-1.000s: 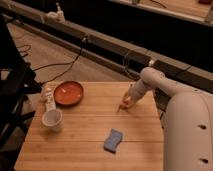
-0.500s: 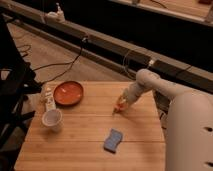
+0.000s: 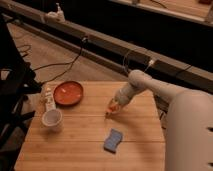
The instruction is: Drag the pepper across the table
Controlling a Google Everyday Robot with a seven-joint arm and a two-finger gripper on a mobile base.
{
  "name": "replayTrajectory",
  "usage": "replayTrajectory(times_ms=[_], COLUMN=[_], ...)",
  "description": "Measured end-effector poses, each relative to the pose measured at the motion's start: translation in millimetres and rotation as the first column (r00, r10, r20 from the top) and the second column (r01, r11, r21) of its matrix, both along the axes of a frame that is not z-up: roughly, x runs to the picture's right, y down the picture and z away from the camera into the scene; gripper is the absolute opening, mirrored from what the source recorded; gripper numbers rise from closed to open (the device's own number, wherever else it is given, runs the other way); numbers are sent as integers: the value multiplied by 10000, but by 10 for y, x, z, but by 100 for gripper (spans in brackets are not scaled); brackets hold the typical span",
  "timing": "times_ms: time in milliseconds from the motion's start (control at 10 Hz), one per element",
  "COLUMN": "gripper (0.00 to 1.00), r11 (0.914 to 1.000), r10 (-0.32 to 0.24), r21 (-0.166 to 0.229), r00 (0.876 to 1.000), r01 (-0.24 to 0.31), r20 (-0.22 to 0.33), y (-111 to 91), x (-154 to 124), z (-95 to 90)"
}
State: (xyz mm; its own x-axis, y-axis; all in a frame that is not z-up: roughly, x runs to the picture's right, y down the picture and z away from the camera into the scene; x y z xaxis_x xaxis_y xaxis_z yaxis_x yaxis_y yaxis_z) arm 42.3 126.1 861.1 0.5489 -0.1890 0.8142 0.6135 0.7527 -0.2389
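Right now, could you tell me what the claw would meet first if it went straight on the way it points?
The claw points down-left at the table; the pepper sits at its tip, so probably the pepper first, then the table right beneath.

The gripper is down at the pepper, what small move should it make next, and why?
Probably slide the gripper a little toward the cup, low along the table. It is right at the pepper near the table's middle, and bare wood lies that way, between the plate and the blue sponge.
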Motion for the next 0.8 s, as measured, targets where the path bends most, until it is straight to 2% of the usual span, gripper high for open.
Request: replayTrajectory(times_ms=[200,500,800], gripper=[0,0,0], r11=[9994,9961,9886], r10=[-334,-780,-1314], r21=[-111,-286,-356], r00=[9973,9822,9533], r01=[342,841,1464], r20=[657,1710,2721], y=[122,323,501], x=[-194,-473,-749], z=[-109,-336,-569])
